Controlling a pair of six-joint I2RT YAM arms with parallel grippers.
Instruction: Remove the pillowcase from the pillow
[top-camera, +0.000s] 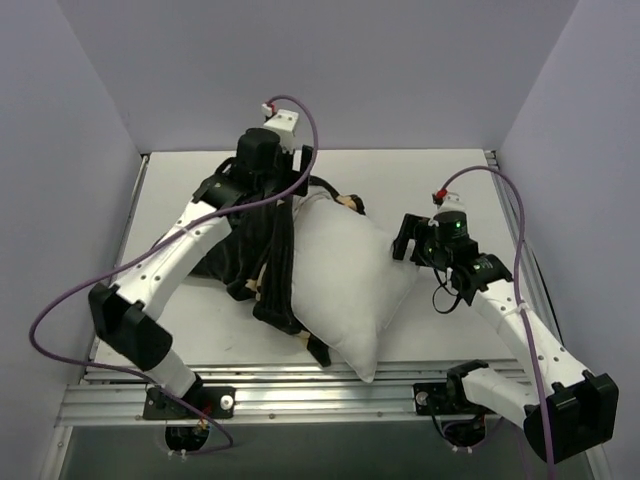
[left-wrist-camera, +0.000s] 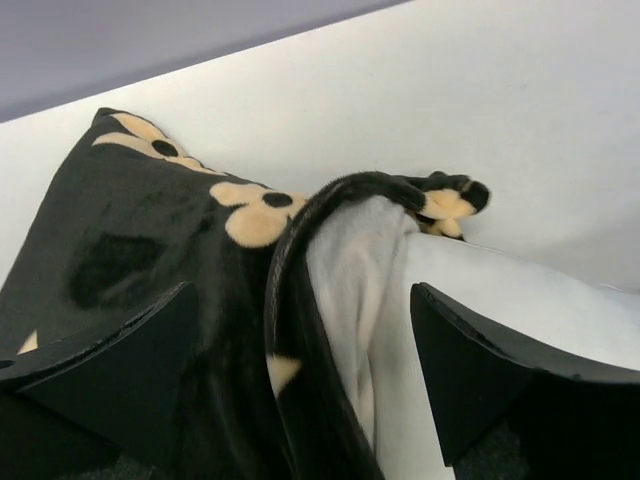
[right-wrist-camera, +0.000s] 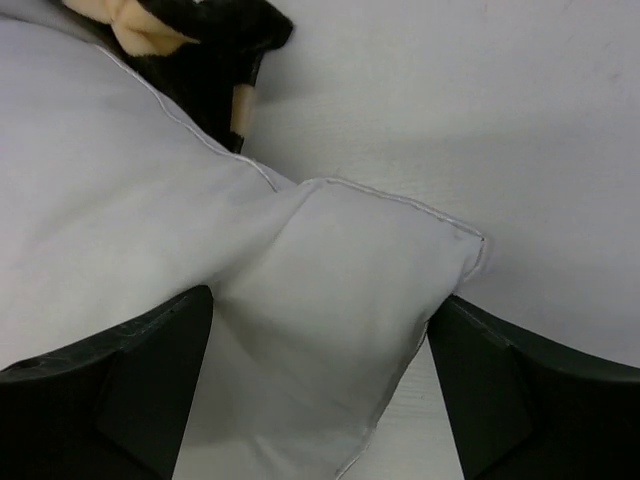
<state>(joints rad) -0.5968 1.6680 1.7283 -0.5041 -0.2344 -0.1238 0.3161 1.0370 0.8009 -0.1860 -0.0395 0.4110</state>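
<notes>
The white pillow (top-camera: 348, 275) lies across the middle of the table, its right half bare. The black pillowcase (top-camera: 250, 245) with tan flowers is bunched over its left half. My left gripper (top-camera: 277, 193) hangs over the bunched edge. In the left wrist view it (left-wrist-camera: 300, 400) is open, its fingers (left-wrist-camera: 130, 370) wide apart astride the pillowcase's rolled edge (left-wrist-camera: 300, 300) and the pillow (left-wrist-camera: 440, 290). My right gripper (top-camera: 408, 240) is at the pillow's right corner. In the right wrist view it (right-wrist-camera: 320, 400) is open, with the pillow's corner (right-wrist-camera: 350, 290) between the fingers (right-wrist-camera: 530, 390). A pillowcase tip (right-wrist-camera: 200, 50) shows at the top.
Lilac walls close in the white table (top-camera: 440, 170) on the left, back and right. An aluminium rail (top-camera: 320, 395) runs along the near edge by the arm bases. Purple cables (top-camera: 60, 300) loop beside both arms.
</notes>
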